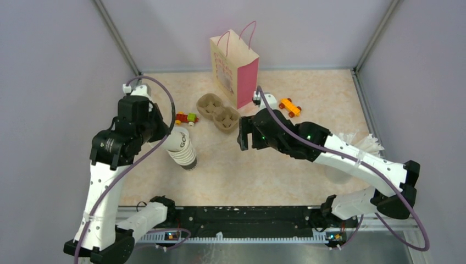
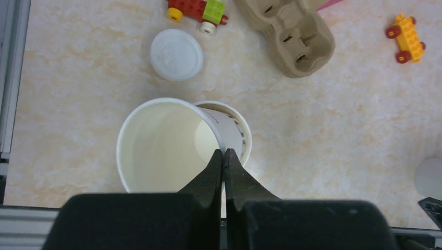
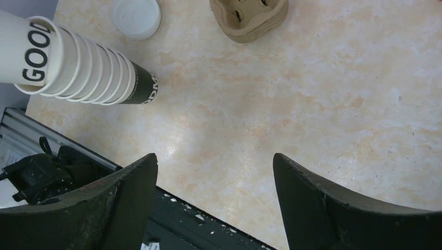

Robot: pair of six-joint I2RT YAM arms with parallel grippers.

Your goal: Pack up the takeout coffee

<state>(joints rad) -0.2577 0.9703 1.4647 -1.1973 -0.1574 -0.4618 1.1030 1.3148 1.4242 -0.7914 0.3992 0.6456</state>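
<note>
Only the top view shows the whole paper bag [image 1: 235,69], upright at upper centre of the table [image 1: 247,176]. The left wrist view shows the left claw [image 2: 224,154] pinched shut on the top rim of the tilted stack of cups [image 2: 172,146]. The right wrist view shows the right claw [image 3: 215,159] spread wide and empty. A white lid lies flat at upper left in both wrist views, left of the cardboard carrier [image 2: 294,36]. In the top view the cups partly hide it.
</note>
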